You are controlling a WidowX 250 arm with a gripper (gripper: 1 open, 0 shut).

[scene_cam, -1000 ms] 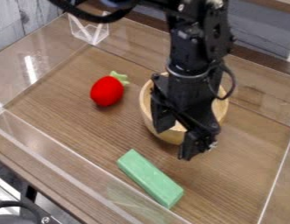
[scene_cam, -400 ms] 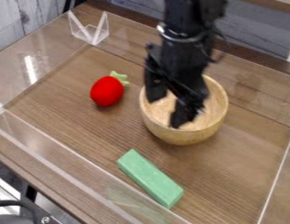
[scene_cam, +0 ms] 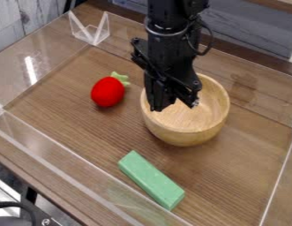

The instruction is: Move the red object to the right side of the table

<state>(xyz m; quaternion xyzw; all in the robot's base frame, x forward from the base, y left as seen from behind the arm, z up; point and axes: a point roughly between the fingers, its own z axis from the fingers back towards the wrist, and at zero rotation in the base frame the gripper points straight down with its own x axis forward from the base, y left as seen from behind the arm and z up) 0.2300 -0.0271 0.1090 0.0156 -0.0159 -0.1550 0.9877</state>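
the red object (scene_cam: 108,91) lies where it did a second ago, left of the middle of the table (scene_cam: 65,124), just beside the left wall of the wooden bowl (scene_cam: 184,124) and apart from the arm. the green block (scene_cam: 152,179) near the table's front edge has not shifted either. the gripper (scene_cam: 172,99) has travelled from the bowl's front right rim, up and to the left, and now hangs over the bowl's left half, pointing down. its fingers, spread wide earlier, look drawn together now, with nothing between them, though the dark fingertips blur against the bowl. the arm's upper part is cut off by the top edge, and it hides the bowl's far rim.
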